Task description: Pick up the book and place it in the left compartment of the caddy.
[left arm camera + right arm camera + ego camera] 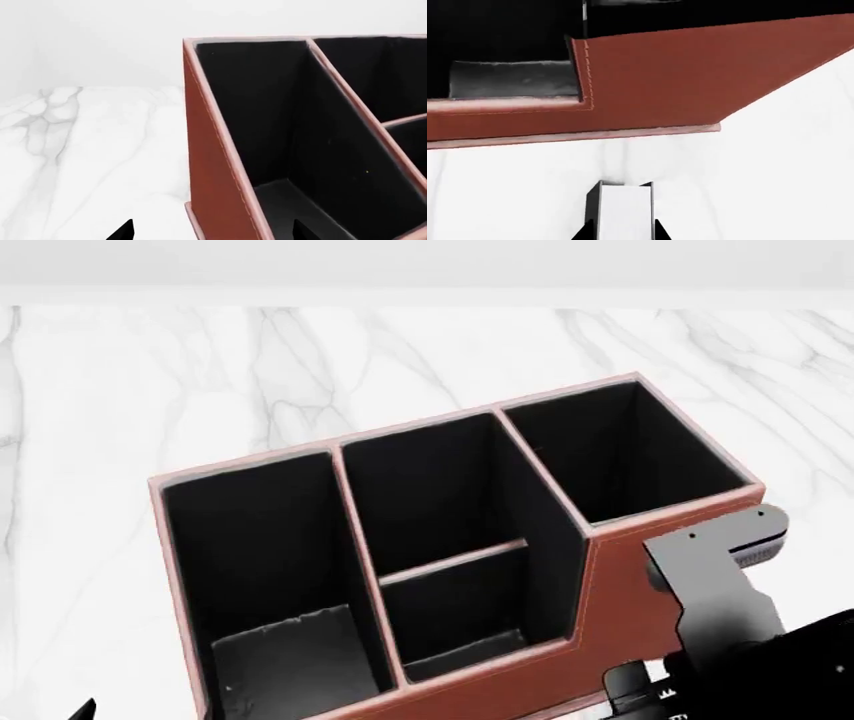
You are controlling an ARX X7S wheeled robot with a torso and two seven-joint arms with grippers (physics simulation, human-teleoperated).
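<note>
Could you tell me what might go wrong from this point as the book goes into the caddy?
1. The book, apparently clamped in the right gripper, sits low before the front wall of the caddy; pushed forward without lifting, it could hit that wall.
2. The left gripper is open astride the caddy's side wall at the left compartment; it could block the book or nudge the caddy.

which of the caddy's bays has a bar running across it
The middle bay of the caddy. A pale-edged crossbar splits it front from back. The long left compartment and the tall square right bay are undivided.
</note>
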